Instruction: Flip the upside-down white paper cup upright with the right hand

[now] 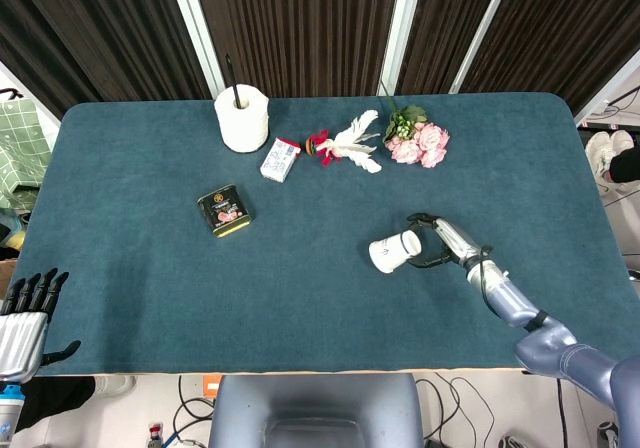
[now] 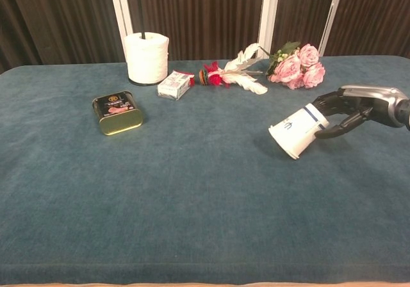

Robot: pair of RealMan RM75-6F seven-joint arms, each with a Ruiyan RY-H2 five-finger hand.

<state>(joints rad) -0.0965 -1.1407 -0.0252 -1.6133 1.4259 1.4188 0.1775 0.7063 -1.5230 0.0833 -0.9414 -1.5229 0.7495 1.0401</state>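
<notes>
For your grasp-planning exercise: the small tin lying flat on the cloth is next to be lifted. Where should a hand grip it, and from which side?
Grip the tin across its two long side walls, coming down from above. It lies flat with its printed lid up, so the low walls are probably the only faces that fingers can oppose. Bare cloth surrounds it, leaving room on both sides.
</notes>
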